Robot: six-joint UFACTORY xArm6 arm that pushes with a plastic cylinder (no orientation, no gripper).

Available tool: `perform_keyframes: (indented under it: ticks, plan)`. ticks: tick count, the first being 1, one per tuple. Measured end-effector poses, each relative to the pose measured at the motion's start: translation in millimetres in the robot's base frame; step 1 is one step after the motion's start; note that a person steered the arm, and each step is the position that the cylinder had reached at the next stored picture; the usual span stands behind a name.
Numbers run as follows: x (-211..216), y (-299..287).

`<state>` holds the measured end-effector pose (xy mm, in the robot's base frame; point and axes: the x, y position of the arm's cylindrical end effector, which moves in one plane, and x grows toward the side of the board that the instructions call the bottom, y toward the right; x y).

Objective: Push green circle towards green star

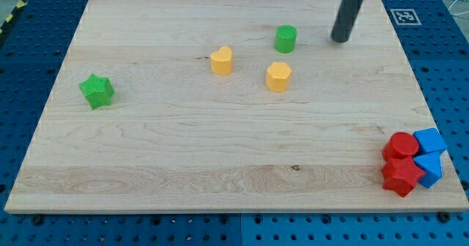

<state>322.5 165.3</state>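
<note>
While your rod carries no claw to open or close, my tip (341,39) sits just to the view's right of the green circle (286,39), apart from it. That block stands upright near the counter's (220,158) top edge — round, so no long axis shows. You see the green star (97,91) well apart at the view's left. Between them lies a yellow heart (221,60), and just below the green circle a yellow hexagon (278,76). No readable writing — only a square marker (404,16).

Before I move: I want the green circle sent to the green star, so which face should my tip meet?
Its right face, pushing left and slightly down: my tip sits right of the green circle, and the green star lies far left.
</note>
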Motion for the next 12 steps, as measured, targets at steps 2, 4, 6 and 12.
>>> perform_keyframes:
  ticks: [2, 4, 6, 12]
  plan:
    - [0.1, -22.1]
    - [0.1, -95.5]
    - [0.1, -161.1]
    - [-11.8, -332.3]
